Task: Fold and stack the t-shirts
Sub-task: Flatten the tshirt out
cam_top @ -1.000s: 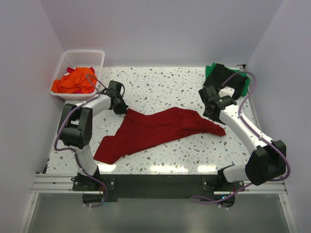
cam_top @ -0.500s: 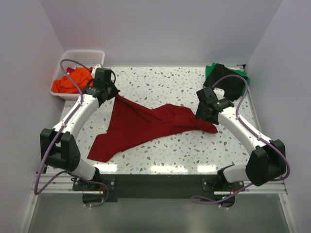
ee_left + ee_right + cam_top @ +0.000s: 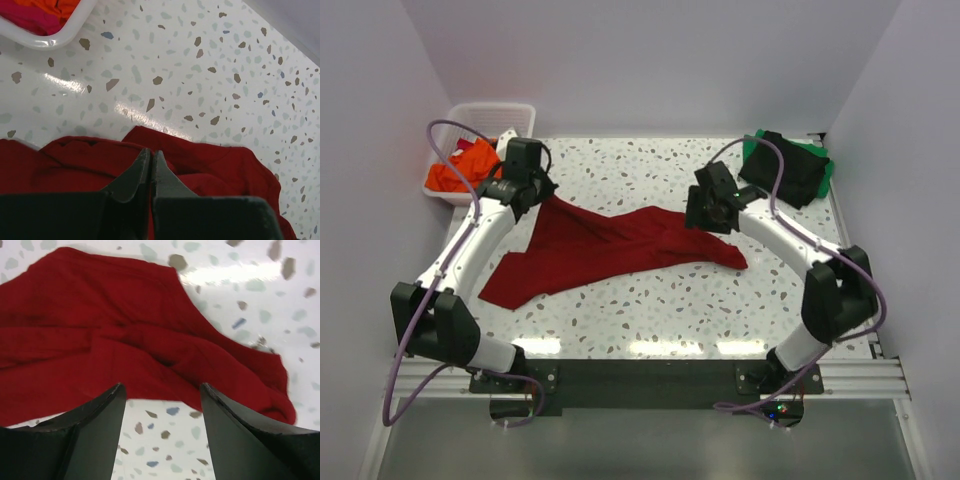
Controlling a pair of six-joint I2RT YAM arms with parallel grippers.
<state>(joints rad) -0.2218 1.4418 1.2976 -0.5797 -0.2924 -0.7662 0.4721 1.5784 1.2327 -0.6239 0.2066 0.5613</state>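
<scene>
While our overhead view hides both grips, our wrist views show the left hand pinched tight on the dark red cloth t-shirt sprawled across the speckled white counter towards its far left corner, and the right hand spread wide above it.

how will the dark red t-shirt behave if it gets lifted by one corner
Probably floppy: the dark red t-shirt lies creased and bunched, so it should drape from the shut left end effector. Likely light, sliding easily on the glossy table. Rolling or tipping seems unlikely.
</scene>
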